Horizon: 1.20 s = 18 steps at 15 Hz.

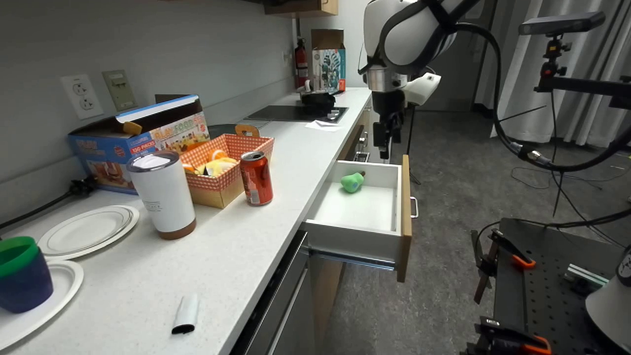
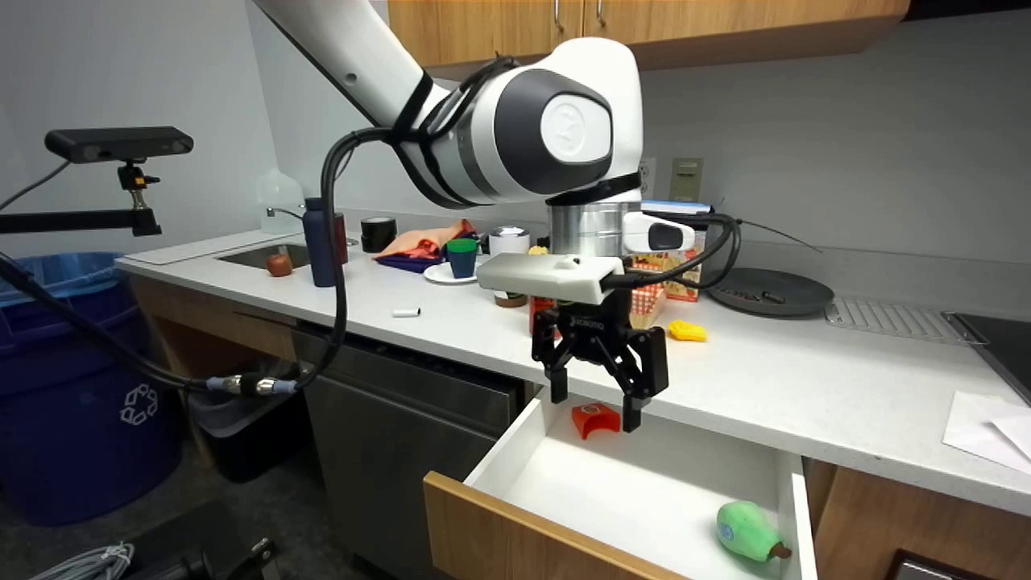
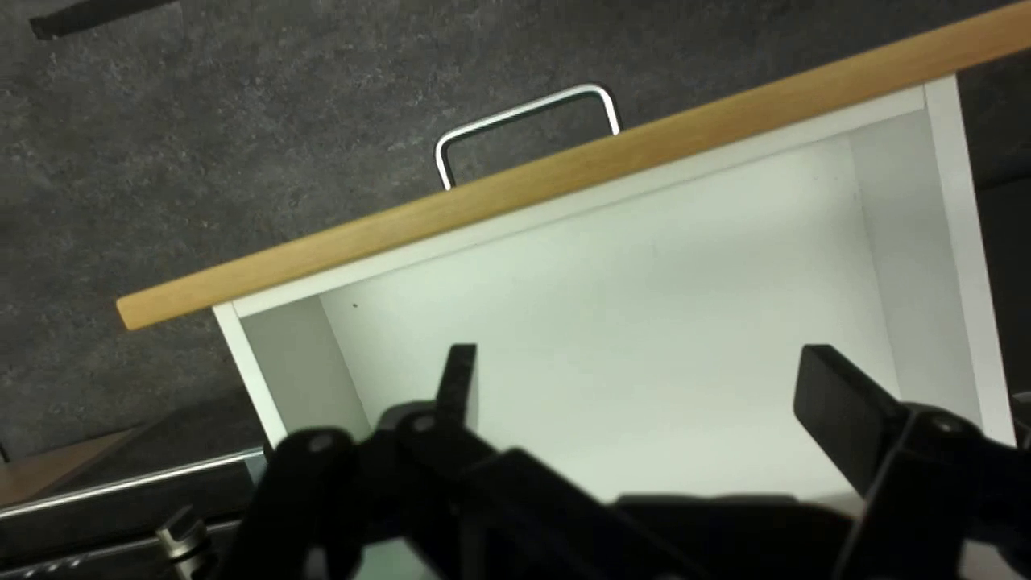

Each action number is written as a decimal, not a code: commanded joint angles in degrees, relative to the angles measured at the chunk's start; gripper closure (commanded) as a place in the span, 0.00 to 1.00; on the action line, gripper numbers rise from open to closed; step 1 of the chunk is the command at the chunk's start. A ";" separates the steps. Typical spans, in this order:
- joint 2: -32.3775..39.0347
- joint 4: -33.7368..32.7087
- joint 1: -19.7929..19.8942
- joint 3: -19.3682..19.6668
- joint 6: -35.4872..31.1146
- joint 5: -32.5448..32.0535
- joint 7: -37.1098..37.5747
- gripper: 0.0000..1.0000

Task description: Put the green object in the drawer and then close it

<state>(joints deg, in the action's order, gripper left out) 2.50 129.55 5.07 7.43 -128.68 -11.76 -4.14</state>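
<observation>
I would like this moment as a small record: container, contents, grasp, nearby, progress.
container: wide wood-fronted white drawer, open
contents: brown-tipped green pear-shaped object near one side, curved red piece toward the opposite side
grasp: black fingers, spread apart, holding nothing
nearby: upright red metal can on the white counter
progress: placing looks done; closing not yet

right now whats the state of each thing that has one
drawer: pulled open
green object: lying inside the drawer
jaws: open, nothing between them
red can: upright
white tumbler: upright
green-rimmed cup: upright
play food box: open
white tube: lying
upper cabinet doors: shut
</observation>
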 commanded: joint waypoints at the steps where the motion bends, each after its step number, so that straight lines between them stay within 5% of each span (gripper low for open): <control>1: -7.74 5.85 0.50 -0.22 4.92 -2.07 2.12 0.00; 2: 2.88 0.78 2.97 2.08 0.03 -0.78 -2.40 0.00; 9: 15.48 -1.71 9.39 6.25 -6.48 0.97 -7.83 0.00; 18: 21.30 -5.21 11.83 2.79 -9.74 6.42 -12.41 0.00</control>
<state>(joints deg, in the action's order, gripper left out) 22.10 125.97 15.31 12.33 -136.34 -8.73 -13.80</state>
